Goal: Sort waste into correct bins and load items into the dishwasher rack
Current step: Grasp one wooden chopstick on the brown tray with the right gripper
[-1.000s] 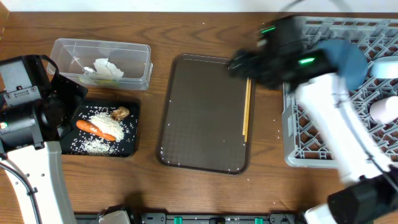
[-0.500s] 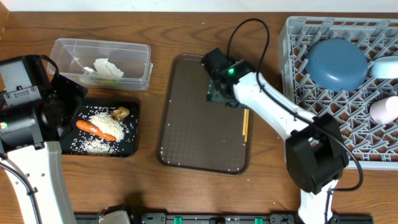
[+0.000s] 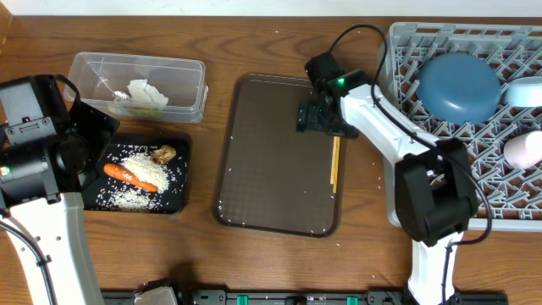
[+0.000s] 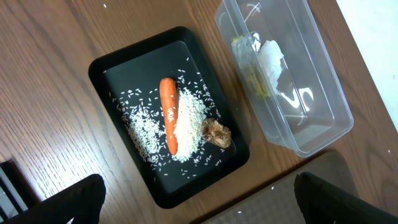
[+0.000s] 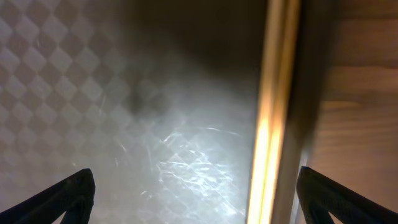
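The chopsticks [image 3: 335, 161] lie flat against the tray [image 3: 271, 169] rim, one end just beneath the right pincer [image 3: 320, 119], which is spread wide. In the wrist view they run off-centre, closer to one finger [image 5: 348, 196] than the other. That offset is the likely trouble: closing from here may shove the thin sticks sideways into the rim, or pinch one and leave its mate. Gripped so near the end, they could also droop and snag the rack [image 3: 406, 51] beside the pincer. The left pincer [image 4: 205, 199], well apart, hangs spread and empty.
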`<state>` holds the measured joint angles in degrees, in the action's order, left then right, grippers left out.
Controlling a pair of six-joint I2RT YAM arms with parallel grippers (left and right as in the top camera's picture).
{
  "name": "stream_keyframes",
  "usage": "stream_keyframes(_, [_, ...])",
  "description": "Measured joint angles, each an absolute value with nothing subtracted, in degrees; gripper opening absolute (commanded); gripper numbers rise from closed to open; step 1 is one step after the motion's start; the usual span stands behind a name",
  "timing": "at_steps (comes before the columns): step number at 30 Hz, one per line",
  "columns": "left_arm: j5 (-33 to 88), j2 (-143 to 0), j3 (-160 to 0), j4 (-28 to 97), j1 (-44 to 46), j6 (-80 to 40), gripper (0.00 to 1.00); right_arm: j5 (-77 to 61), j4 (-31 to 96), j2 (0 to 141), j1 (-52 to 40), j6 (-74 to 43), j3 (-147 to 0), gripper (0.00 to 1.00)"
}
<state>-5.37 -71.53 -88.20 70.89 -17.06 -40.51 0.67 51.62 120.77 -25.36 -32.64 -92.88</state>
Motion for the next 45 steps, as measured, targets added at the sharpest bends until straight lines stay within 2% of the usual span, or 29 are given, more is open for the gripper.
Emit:
stream_keyframes(34, [-5.37,-71.53,-88.20,70.91,-17.06,-40.51,0.98,-1.21,50.30,125.23,-28.14,-30.63,-92.90,0.93])
stream_keyframes(36, [-5.37,-71.53,-88.20,70.91,-17.06,-40.51,0.98,-1.06,50.33,125.27,-28.16,-30.79,-92.95,0.82])
stream_keyframes(37, [-5.37,-71.53,-88.20,70.89,-17.06,-40.51,0.98,-0.93,50.39,125.40,-28.16,-30.72,-92.97,0.66])
stream_keyframes(39, [-5.37,-71.53,-88.20,70.91,-17.06,-40.51,0.98,-0.38,50.76,125.80,-28.16,-30.92,-93.32,0.45])
stream_keyframes(42, [-5.37,-71.53,-88.20,70.89,-17.06,-40.51,0.98,0.03,51.46,126.32,-28.14,-31.14,-93.93,0.07])
stream_keyframes(43, [-5.37,-71.53,-88.20,70.91,-17.06,-40.51,0.98,0.01,51.64,126.41,-28.14,-30.98,-94.02,0.01])
stream_keyframes(45, [-5.37,-71.53,-88.20,70.91,-17.06,-40.51,0.98,-0.14,51.79,126.50,-28.14,-31.44,-94.08,0.01])
